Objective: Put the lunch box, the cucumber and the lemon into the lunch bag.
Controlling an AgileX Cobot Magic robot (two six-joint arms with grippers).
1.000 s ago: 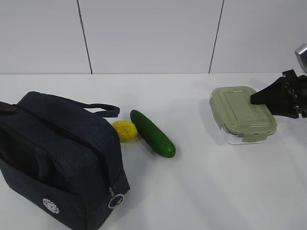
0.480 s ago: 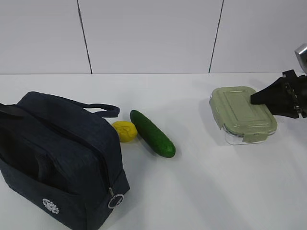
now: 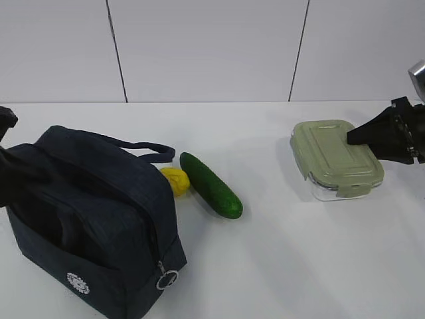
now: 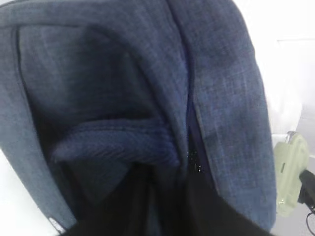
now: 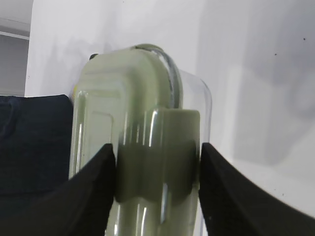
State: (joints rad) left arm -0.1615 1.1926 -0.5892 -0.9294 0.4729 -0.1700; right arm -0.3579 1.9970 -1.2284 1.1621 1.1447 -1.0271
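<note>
Your left gripper (image 3: 8, 174) sits at the far left edge of the exterior view, pressed into the top of the lunch bag (image 3: 99, 219). The left wrist view shows mostly navy fabric, a folded strap and the zipper line (image 4: 189, 147); the fingertips themselves are hidden, so you cannot tell whether they have pinched the fabric or closed on nothing. Judge that before you pull: if the hold is only a thin fold, it may slip and the bag will slump shut. A pull on the whole bag instead of the flap may drag it across the counter (image 3: 279, 266) into the lemon (image 3: 174, 181), which lies just beside the bag's right wall and touches the cucumber (image 3: 211, 185). A nudge there could roll both away.

Your right gripper (image 5: 157, 160) straddles the middle of a long side of the lunch box (image 3: 337, 158), which stands on the counter at the right, well apart from the bag. The two fingers (image 5: 93, 191) flank the lid clip (image 5: 157, 152) and glass walls, touching or nearly so, at a middling width. The box looks not yet lifted. Glass is smooth and heavy; a grip this near the edge may let it tilt or slide out when raised. The bag's mouth shows no clear opening yet, so carrying the box over now risks jamming it against closed fabric.
</note>
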